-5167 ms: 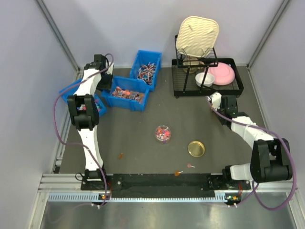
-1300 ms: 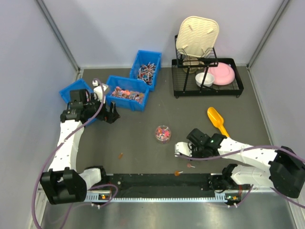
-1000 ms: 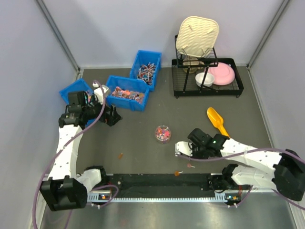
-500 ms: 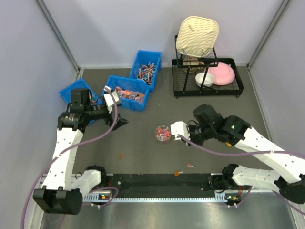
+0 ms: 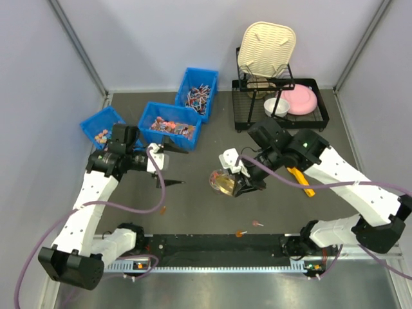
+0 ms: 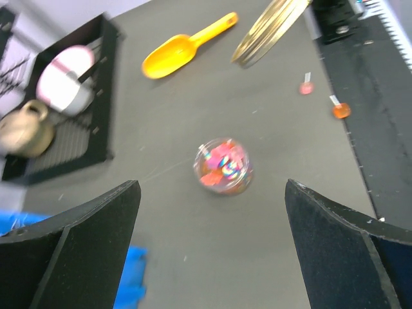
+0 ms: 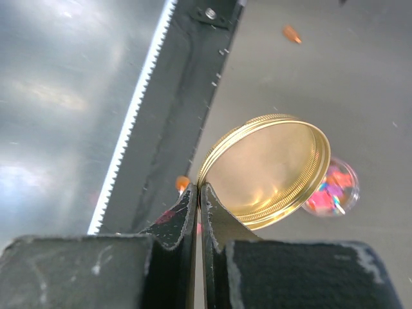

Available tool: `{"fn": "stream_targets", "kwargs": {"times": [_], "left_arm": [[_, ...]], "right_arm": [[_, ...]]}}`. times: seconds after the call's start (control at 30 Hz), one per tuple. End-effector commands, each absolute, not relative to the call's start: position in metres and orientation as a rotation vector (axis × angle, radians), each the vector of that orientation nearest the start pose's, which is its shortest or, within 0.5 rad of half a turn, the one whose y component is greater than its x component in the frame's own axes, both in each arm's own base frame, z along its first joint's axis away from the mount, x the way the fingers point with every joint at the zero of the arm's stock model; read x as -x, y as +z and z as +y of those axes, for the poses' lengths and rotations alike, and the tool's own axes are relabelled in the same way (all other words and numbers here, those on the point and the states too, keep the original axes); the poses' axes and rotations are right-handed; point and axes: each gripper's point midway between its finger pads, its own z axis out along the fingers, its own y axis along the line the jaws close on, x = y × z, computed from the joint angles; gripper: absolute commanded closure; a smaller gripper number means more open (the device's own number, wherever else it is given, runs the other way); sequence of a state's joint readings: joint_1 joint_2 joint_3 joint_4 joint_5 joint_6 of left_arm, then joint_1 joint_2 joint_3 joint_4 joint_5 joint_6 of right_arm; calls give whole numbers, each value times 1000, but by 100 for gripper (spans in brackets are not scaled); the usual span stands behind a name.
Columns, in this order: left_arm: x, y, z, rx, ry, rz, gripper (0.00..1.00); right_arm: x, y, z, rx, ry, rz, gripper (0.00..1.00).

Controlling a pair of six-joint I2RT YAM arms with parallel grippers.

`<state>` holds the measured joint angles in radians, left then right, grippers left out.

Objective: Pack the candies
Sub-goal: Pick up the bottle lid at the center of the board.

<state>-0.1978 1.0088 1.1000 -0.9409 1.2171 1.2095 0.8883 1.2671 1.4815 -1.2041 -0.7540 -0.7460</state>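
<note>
right wrist view: my right fingers point(image 7: 172, 226) pinch the gold lid point(image 7: 270, 170) by its rim only, tilted over the jar point(image 7: 335, 191) of candies point(image 6: 222, 166) standing on the surface point(image 6: 257, 257). with so thin a grip, the lid could swivel, land crooked or tip the jar. left fingers point(image 6: 77, 238) hang wide apart, holding nothing, so nothing steadies it.

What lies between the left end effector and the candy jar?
Only bare table separates the left end effector from the candy jar, per the left wrist view.
</note>
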Motion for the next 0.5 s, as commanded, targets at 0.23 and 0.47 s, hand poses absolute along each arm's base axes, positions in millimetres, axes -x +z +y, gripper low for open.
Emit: {"fn": "stream_targets", "kwargs": {"times": [0.23,0.47], "left_arm": [[-158,292,-222,-1626,-970,891,7],[-153,284,-227,-1636,-1016,895,18]], "right_arm": [[-83,309,315,1975,1310,1320,100],[-94,320,336,1962,1355,1285,100]]}}
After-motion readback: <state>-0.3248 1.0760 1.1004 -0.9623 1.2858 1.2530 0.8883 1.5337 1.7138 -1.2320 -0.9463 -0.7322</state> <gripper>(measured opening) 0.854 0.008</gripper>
